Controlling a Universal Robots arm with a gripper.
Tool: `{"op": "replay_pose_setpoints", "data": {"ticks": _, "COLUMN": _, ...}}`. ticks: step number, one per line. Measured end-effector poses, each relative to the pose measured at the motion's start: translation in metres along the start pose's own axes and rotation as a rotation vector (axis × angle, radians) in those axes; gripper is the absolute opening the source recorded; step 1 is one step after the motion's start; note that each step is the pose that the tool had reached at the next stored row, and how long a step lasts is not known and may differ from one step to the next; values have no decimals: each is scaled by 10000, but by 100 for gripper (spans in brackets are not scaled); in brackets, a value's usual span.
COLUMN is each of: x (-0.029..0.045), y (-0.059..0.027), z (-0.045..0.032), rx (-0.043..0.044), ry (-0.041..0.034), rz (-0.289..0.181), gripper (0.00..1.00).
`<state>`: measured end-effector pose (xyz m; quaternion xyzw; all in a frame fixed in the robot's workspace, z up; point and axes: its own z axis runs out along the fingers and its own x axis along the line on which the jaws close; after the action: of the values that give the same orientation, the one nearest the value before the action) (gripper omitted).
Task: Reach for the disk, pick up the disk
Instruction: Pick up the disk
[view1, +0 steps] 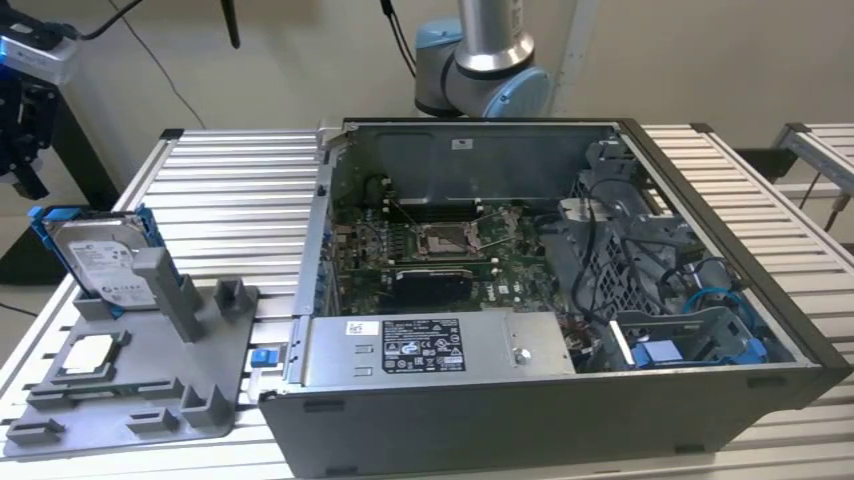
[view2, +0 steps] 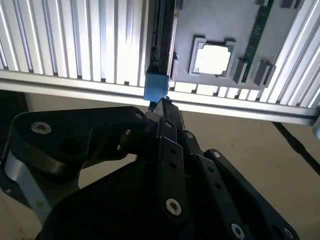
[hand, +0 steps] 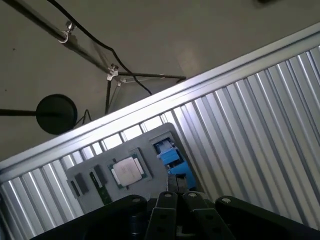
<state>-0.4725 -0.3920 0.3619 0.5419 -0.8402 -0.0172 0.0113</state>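
Fingers (view2: 167, 145) of the gripper (view2: 162, 103) are pressed together, gripping nothing. Stiff, dense and probably sensitive to knocks, the disk (view1: 100, 258) has slick metal faces, so its blue frame edges look the safer hold. It stands on edge at one end of the grey holder (view1: 127, 400), its narrow side just ahead of the fingertips.

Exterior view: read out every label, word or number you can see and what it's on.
Disk, white label: print too small to read.
Power supply, black-and-white label: too small to read.
Case back wall, small white sticker: too small to read.
No text is legible.
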Motion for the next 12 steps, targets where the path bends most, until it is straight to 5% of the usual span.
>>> {"op": "replay_pose_setpoints", "data": {"ticks": 7, "x": 0, "y": 0, "z": 0, "rx": 11, "ry": 23, "rz": -658, "gripper": 0}}
{"op": "replay_pose_setpoints", "data": {"ticks": 12, "x": 0, "y": 0, "z": -1, "rx": 98, "ry": 19, "rz": -1421, "gripper": 0}}
